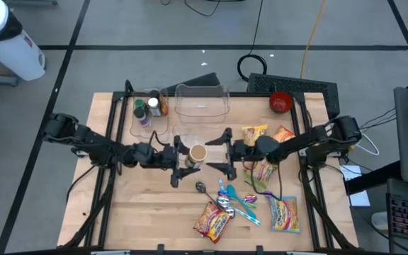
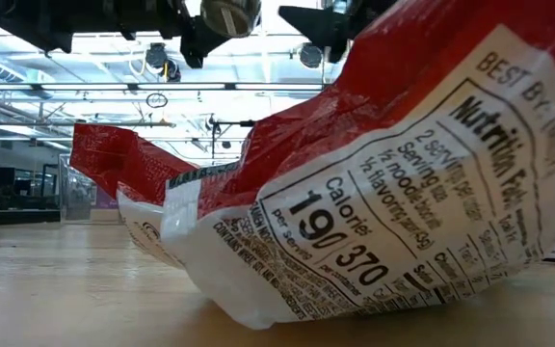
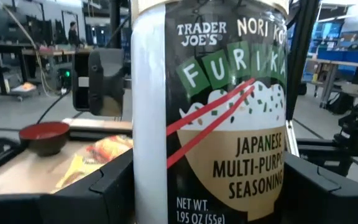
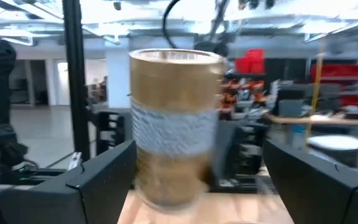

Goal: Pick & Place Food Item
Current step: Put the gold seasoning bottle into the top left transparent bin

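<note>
I have the furikake seasoning jar (image 1: 197, 154) lifted above the middle of the counter (image 1: 133, 205), my left end effector (image 1: 180, 157) clamped on its sides, while my right end effector (image 1: 217, 150) sits just beside it with fingers apart around nothing, near the ramen packets (image 1: 264, 152).

Mid-bench (image 1: 119, 205), the seasoning jar (image 1: 197, 154) sits between the two arms, left end effector (image 1: 178, 157) on its left, right end effector (image 1: 222, 152) on its right. Behind it stands the clear container (image 1: 202, 101), and to that container's left a bin of bottles (image 1: 149, 108). The bowl (image 1: 280, 102) sits at the back right corner. Noodle packets (image 1: 268, 134) lie right of the jar; spoons (image 1: 227, 197) and more packets (image 1: 212, 219) lie in front.
</note>
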